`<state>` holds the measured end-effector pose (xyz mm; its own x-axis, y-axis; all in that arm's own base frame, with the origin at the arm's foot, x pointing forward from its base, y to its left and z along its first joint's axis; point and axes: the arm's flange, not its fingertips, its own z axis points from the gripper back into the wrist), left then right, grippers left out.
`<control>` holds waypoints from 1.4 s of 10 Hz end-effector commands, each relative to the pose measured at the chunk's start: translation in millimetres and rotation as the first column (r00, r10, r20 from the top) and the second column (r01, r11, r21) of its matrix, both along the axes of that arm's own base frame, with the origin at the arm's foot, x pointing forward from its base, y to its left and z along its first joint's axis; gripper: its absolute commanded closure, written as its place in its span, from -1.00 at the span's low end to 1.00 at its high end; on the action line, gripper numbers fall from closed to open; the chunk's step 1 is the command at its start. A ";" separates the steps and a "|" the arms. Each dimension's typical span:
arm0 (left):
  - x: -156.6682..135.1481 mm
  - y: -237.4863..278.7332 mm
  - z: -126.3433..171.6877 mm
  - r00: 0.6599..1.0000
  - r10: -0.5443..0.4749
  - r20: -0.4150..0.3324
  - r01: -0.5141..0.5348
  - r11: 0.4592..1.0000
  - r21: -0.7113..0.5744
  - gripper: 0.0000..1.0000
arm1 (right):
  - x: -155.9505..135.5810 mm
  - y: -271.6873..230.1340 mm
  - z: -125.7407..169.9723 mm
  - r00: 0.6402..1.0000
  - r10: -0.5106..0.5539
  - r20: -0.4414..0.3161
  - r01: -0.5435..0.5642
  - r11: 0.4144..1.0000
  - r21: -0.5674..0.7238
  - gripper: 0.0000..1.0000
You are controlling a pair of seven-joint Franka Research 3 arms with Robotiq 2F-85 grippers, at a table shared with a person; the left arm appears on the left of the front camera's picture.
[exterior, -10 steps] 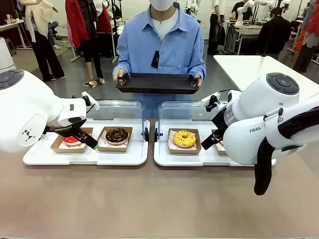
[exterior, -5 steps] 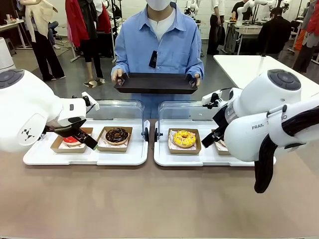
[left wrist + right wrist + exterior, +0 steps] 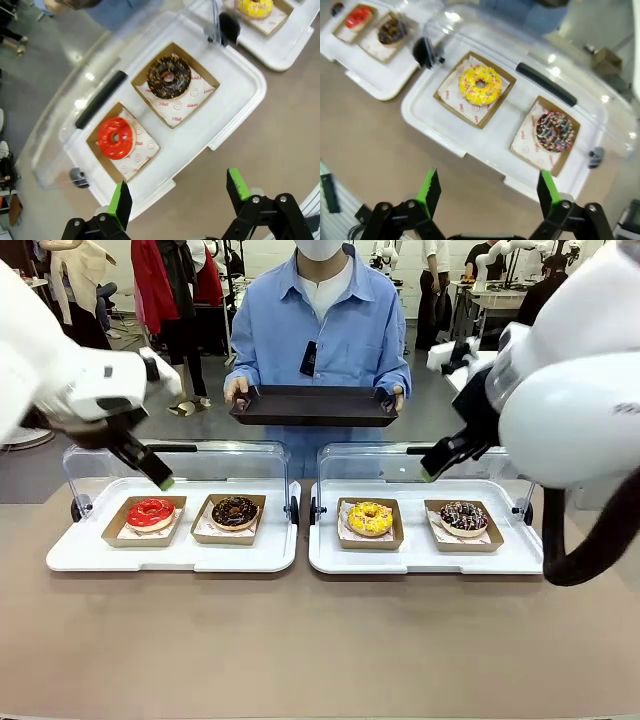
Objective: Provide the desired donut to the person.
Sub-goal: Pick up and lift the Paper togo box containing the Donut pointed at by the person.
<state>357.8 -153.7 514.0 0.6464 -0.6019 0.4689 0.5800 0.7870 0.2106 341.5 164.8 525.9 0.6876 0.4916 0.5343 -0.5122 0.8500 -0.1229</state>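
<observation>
Your left gripper [image 3: 177,186] and right gripper [image 3: 489,184] hang empty above the worktop [image 3: 320,640], jaws wide apart. The red donut [image 3: 150,512] and chocolate donut [image 3: 235,510] sit at 10 o'clock, the yellow donut [image 3: 370,518] and sprinkled donut [image 3: 464,516] at 2 o'clock. At 12 o'clock the person [image 3: 320,330] holds a black tray [image 3: 315,405].

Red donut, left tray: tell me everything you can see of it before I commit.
The red donut is a glossy red-glazed ring, whole and lying flat. It sits on white printed paper in a shallow brown cardboard box, the left one of two in the left white tray, beside the chocolate donut. Nothing else touches it.
</observation>
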 end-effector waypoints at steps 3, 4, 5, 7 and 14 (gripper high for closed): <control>-18.3 -3.7 28.0 0.997 0.038 0.062 -0.039 0.999 0.017 -1.00 | -28.6 9.0 25.3 0.999 -0.038 -0.012 0.037 0.994 -0.103 -1.00; -11.1 2.0 41.7 0.999 0.005 0.035 -0.005 1.000 -0.008 -1.00 | -24.5 2.8 33.1 1.000 0.014 0.005 -0.014 1.000 -0.022 -1.00; -11.1 2.0 41.7 0.999 0.005 0.035 -0.005 1.000 -0.008 -1.00 | -24.5 2.8 33.1 1.000 0.014 0.005 -0.014 1.000 -0.022 -1.00; -11.1 2.0 41.7 0.999 0.005 0.035 -0.005 1.000 -0.008 -1.00 | -24.5 2.8 33.1 1.000 0.014 0.005 -0.014 1.000 -0.022 -1.00; 18.1 147.5 46.4 0.925 -0.352 -0.145 0.100 0.591 -0.800 -1.00 | -18.5 -202.2 21.0 0.941 0.289 -0.175 0.026 0.456 0.890 -1.00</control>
<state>362.1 -26.0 564.2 0.6260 -0.2795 0.7280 0.7515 0.4656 -0.4675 320.9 -15.9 557.3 0.7470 0.0856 0.6593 -0.6044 0.5006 0.6198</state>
